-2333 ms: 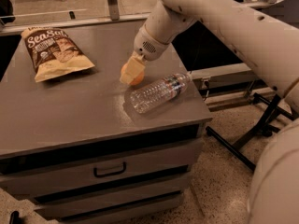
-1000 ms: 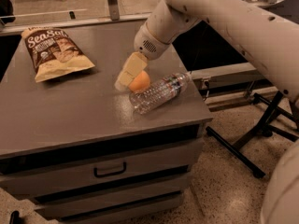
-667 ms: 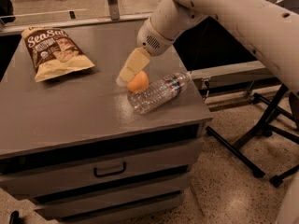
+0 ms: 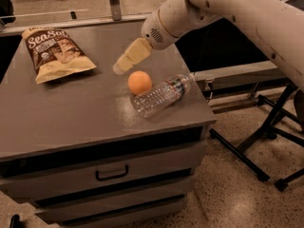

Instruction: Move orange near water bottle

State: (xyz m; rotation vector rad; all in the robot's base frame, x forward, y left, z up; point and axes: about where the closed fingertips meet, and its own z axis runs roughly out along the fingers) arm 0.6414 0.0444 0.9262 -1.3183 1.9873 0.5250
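The orange [image 4: 139, 82] rests on the grey cabinet top [image 4: 71, 108], touching or nearly touching the upper side of the water bottle [image 4: 161, 95]. The bottle is clear and ribbed and lies on its side, with its cap towards the right edge. My gripper [image 4: 120, 67] hangs just above and to the left of the orange, apart from it. Its tan fingers [image 4: 132, 56] point down-left, open and empty.
A brown-and-tan Sea Salt chip bag [image 4: 57, 53] lies at the back left of the top. The cabinet has drawers with a handle [image 4: 112, 174] in front. Black stand legs [image 4: 251, 160] spread over the speckled floor to the right.
The gripper held the orange beside the bottle, then let it go and drew back up and to the left. The orange now sits free against the bottle.
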